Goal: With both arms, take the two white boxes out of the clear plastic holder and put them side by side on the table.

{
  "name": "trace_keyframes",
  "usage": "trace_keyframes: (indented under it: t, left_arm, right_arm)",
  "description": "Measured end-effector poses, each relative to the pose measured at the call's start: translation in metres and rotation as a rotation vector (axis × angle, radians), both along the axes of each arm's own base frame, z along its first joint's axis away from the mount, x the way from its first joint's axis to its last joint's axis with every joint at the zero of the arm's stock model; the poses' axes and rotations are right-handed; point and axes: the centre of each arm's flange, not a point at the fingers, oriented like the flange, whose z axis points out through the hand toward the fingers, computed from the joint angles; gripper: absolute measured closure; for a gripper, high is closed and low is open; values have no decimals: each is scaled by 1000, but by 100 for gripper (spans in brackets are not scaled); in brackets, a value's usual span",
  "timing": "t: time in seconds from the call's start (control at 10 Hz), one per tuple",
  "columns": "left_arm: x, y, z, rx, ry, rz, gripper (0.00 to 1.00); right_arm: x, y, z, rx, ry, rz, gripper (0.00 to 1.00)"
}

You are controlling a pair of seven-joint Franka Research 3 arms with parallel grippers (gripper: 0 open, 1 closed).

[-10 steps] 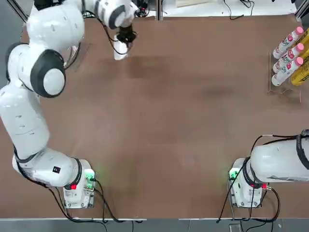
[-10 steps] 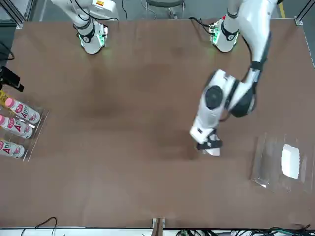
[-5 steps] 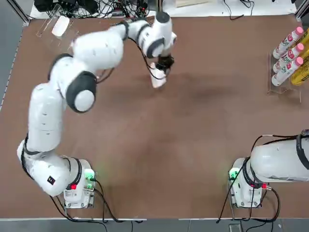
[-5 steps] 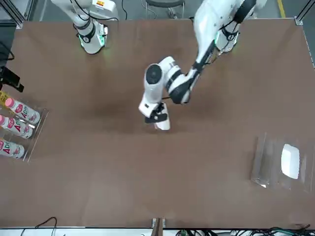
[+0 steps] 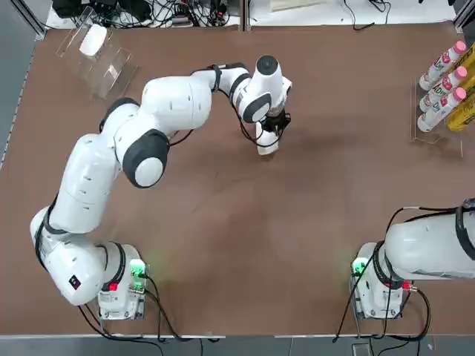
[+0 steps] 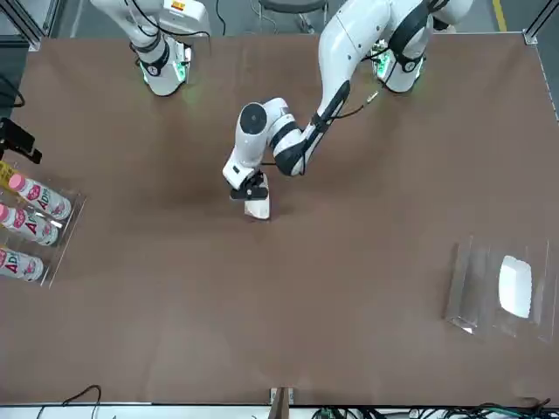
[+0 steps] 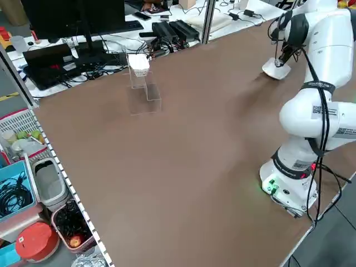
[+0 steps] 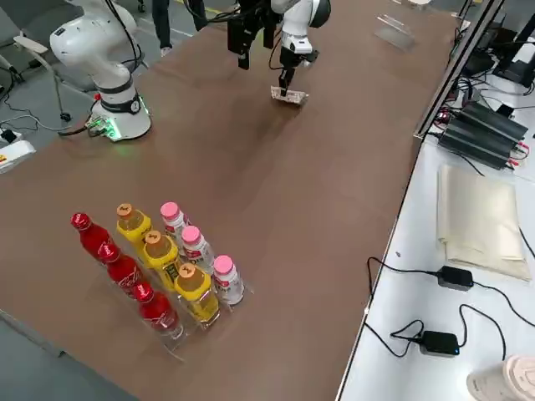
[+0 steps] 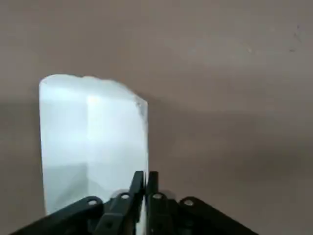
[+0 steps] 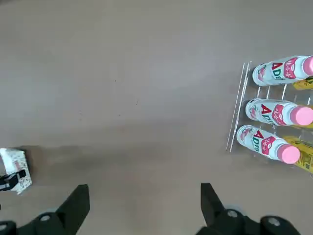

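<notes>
Left tool (image 5: 269, 138) setting first white box (image 5: 266, 142) on table (image 5: 245, 222) centre, fingers look nearly clenched on it. Right tool (image 10: 142, 205) released, parked. Next: let go, fetch second box (image 5: 92, 39) from holder (image 5: 100, 59).

- The 3 pink-capped white bottles (image 10: 274, 112) lying in their clear rack (image 10: 239, 107) carry a red "A" and a green "D", followed by smaller print too fine to read.
- No other lettering can be read anywhere.
</notes>
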Motion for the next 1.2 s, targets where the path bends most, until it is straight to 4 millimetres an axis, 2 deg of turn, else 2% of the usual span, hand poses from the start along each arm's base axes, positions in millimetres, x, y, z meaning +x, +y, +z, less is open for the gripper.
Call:
trace_keyframes:
  t: [0.2,0.3,0.4,0.5,0.6,0.7,0.8,1.0,1.2]
  left_arm:
    - [12,0,15,-35,7,60,54]
    - [33,9,36,-67,9,121,38]
    - [62,31,62,-79,1,178,25]
    - [99,69,90,-50,5,234,10]
    - [131,113,112,5,16,258,1]
    - [159,160,127,65,30,244,3]
    - [187,216,137,115,49,215,4]
    - [232,335,153,180,36,124,7]
    - [244,431,161,299,3,-1,7]
  right_arm:
    - [0,0,0,0,1,0,0]
    - [0,0,0,0,1,0,0]
    - [0,0,0,0,1,0,0]
    - [0,0,-1,0,2,0,0]
    - [0,0,-2,1,3,1,0]
    - [0,1,-4,1,7,3,0]
    - [2,3,-10,2,4,6,0]
    - [10,11,-36,10,-3,18,0]
    - [18,31,-69,20,-15,48,0]
